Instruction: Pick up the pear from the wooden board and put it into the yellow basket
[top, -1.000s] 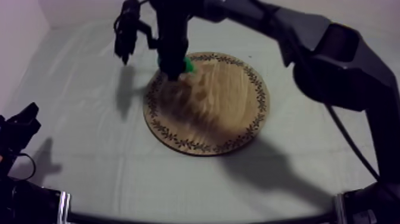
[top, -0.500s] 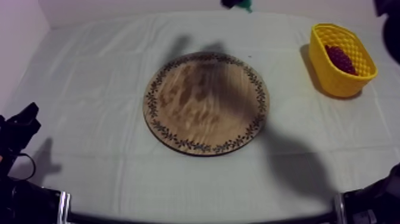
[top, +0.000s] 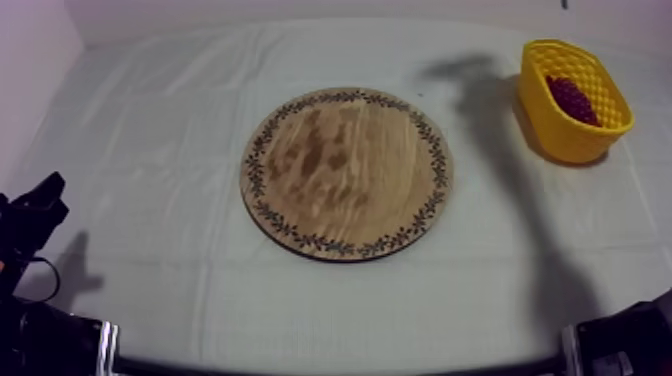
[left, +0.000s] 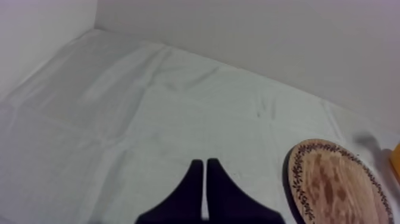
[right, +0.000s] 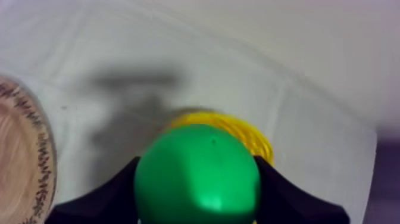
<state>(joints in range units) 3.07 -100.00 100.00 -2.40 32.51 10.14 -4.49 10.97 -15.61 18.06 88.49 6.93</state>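
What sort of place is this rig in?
Probably a lab test bench: a table under plain grey-white cloth, a bare wall behind, and staged props: a wooden board, a yellow basket and a toy pear.

Left gripper (left: 204, 163) empty, right gripper (right: 196, 164) full

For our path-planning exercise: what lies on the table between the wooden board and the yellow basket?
Only bare cloth, crossed by a shadow, separates the wooden board from the yellow basket; the top view shows it.
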